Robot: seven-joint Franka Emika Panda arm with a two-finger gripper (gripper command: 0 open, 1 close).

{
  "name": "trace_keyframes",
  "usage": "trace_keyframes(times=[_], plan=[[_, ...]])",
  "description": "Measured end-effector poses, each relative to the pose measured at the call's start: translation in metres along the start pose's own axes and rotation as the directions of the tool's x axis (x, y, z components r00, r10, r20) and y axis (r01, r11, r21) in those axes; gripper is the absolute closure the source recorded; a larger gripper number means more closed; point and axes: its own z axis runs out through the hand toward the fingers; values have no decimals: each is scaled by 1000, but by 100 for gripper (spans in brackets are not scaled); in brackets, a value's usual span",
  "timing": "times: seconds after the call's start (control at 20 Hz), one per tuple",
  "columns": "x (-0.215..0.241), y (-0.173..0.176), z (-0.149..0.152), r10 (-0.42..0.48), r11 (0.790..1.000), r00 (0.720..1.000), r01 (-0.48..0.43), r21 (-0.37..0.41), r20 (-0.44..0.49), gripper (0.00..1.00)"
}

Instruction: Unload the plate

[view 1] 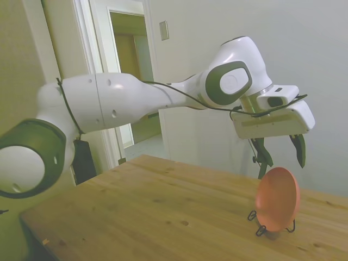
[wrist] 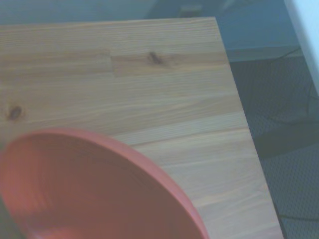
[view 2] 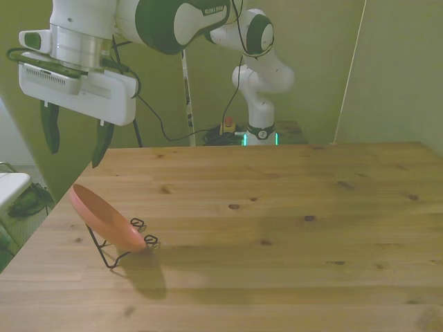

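Plate propped on its wire stand, gripper above it
You see the round matte orange plate point(view 2: 104, 216) leaning tilted in the thin black wire stand point(view 2: 114, 250) near the wooden table's point(view 2: 277, 207) front-view left edge; your gripper point(view 2: 72, 136) hangs above, fingers wide apart, holding nothing

The plate point(view 1: 278, 198) leans in the wire stand point(view 2: 114, 247) on the table point(view 2: 277, 207), just below my fingers point(view 1: 299, 150).

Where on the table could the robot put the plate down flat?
Almost anywhere: the wooden table is bare across the middle and the front view's right. Only the front view's left corner is taken, where the plate leans in its wire stand under the open gripper.
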Motion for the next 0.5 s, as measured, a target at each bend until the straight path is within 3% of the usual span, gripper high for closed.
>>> trace_keyframes(times=[0.5], plan=[[-5, -15, 27, -151, 988, 988, 151, 6, -15, 0]])
